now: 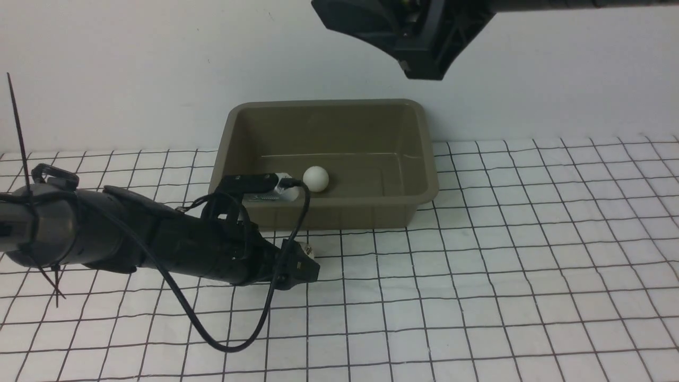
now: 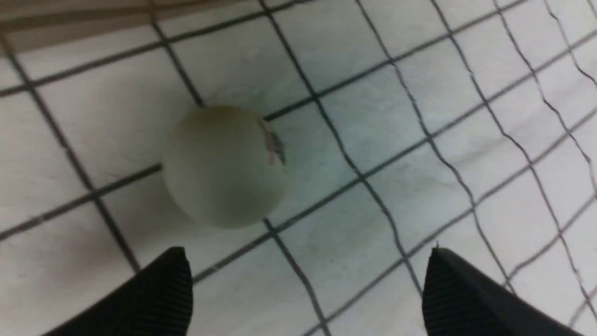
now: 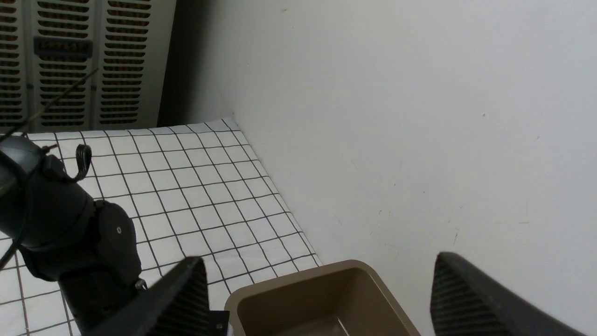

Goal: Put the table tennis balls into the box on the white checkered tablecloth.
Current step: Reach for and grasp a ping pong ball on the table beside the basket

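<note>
Your left gripper (image 2: 306, 255) sat low over the checkered cloth (image 1: 477, 265), just in front of the box (image 1: 360, 215). Its two black fingers (image 2: 163, 294) were spread wide with nothing between them. A marked ball (image 2: 224, 165), white with a small printed logo, rested on the cloth just beyond the fingertips. It lay near the box's front wall and touched neither finger. The wide spread probably left room to close around the ball once the fingers reached either side of it.

A plain ball (image 1: 315, 179) lay inside the box, on its floor toward the front left. Your right gripper (image 3: 321, 259) hung high up, nearer the camera than the box, fingers apart and empty. It was likely held up there to keep clear of the left arm (image 1: 159, 244) working below. By this view, one ball was in the box and one was not yet in.
</note>
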You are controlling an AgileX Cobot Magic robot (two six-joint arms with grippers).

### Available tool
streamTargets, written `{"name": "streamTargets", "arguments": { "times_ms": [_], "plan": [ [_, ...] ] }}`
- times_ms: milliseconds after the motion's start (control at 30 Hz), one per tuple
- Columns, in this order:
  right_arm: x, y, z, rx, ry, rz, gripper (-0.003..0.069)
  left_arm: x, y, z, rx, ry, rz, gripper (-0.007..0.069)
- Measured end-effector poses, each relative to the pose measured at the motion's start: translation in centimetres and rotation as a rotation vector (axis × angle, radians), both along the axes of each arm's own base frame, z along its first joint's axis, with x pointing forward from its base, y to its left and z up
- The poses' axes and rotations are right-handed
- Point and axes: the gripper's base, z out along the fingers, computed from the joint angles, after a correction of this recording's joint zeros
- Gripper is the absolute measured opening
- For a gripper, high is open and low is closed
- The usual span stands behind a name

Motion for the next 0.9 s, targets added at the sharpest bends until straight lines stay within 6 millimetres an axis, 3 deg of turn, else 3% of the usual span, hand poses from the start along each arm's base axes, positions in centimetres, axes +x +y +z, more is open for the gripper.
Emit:
{"name": "streamTargets", "arguments": {
  "times_ms": [133,333,667,900],
  "plan": [
    [0.0,0.0,0.0,0.0,0.0,0.0,0.0579,0.6,0.5,-0.1,0.03,-0.022,0.088,0.0587],
    [0.0,0.0,0.0,-0.011,-0.012,0.002,0.0579,1.2,0.7,0.1,0.013,-0.049,0.166,0.053],
    [0.0,0.0,-0.1,-0.018,-0.008,0.007,0.0579,0.8,-2.6,0.3,0.157,-0.157,0.181,0.0521],
    [-0.2,-0.1,-0.1,-0.024,-0.007,0.013,0.0579,1.1,-2.7,-0.5,0.248,-0.18,0.185,0.0521]
  ]
}}
